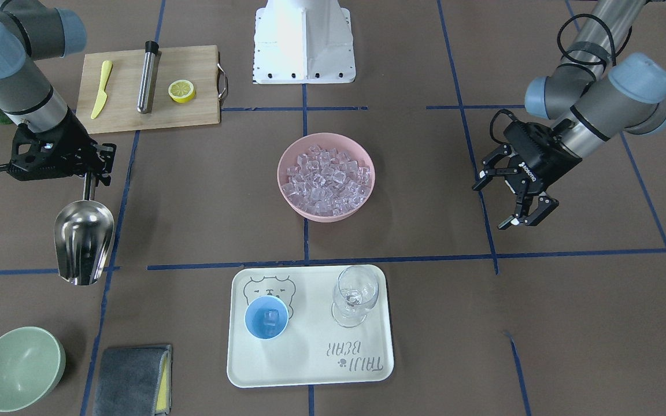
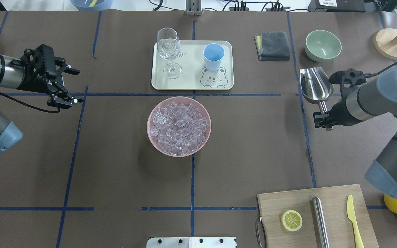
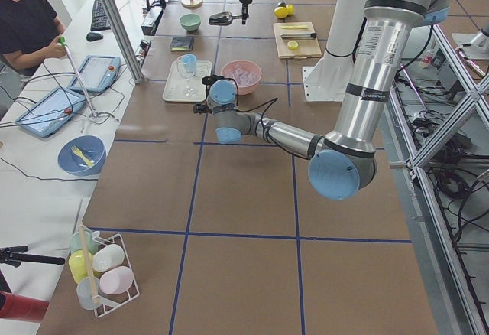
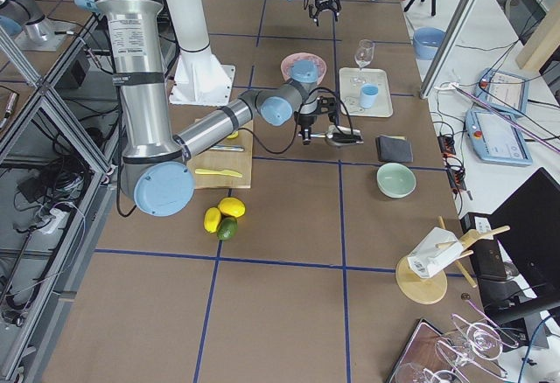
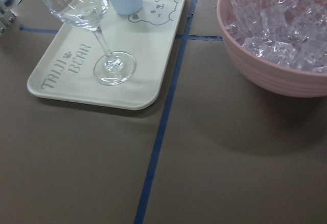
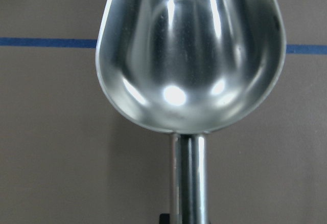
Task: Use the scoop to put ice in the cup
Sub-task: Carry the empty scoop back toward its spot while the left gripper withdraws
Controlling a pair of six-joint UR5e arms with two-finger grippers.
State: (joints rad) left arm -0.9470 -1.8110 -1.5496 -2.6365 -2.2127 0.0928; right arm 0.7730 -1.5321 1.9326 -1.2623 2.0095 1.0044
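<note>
The right tool point(image 2: 323, 113) is clamping the empty scoop point(image 2: 315, 85) by its handle, trough up, likely for dipping ice point(image 2: 179, 125), while the left tool point(image 2: 73, 86) is hanging wide open, empty.

In the overhead view, the bowl point(image 2: 149, 128) sits mid-frame with ice point(image 2: 179, 125) in it. Above it lies the tray point(image 2: 191, 81), with the glass point(image 2: 168, 51) on its left half and the cup point(image 2: 213, 57) on its right. Right of the tray comes the cloth point(image 2: 272, 45), then a second bowl point(image 2: 323, 45). Below that bowl is the scoop point(image 2: 315, 85), above the table, its handle in the right gripper point(image 2: 324, 117). The left gripper point(image 2: 77, 86) is at mid-left, well apart from everything. At lower right, the board point(image 2: 336, 196) carries a lemon half point(image 2: 291, 220), cylinder point(image 2: 321, 220) and knife point(image 2: 353, 220), left to right.
</note>
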